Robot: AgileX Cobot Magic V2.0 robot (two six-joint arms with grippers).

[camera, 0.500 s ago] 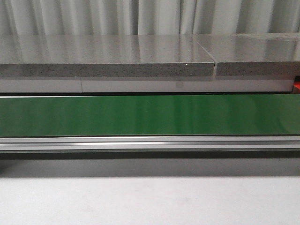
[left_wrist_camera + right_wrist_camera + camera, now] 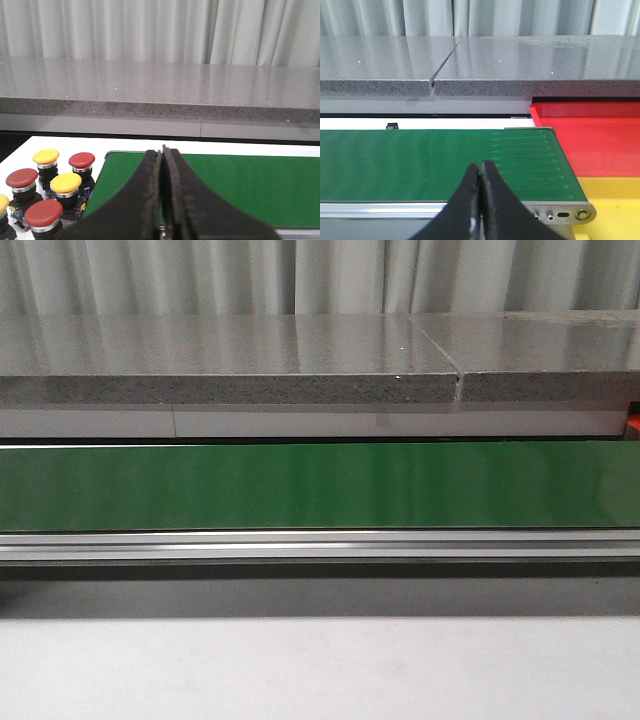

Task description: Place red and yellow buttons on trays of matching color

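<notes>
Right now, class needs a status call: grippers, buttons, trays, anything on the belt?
Left gripper shut, empty. Right gripper shut, empty. Buttons clustered off the belt's end; red tray and yellow tray bare. Green belt clear.

Black, straight, tapering end effector (image 2: 162, 200) fingers

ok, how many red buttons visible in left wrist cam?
3. One red button sits farthest back beside a yellow one, another is mid-cluster at the frame edge, and the nearest is at the front. More may lie outside the frame.
</notes>
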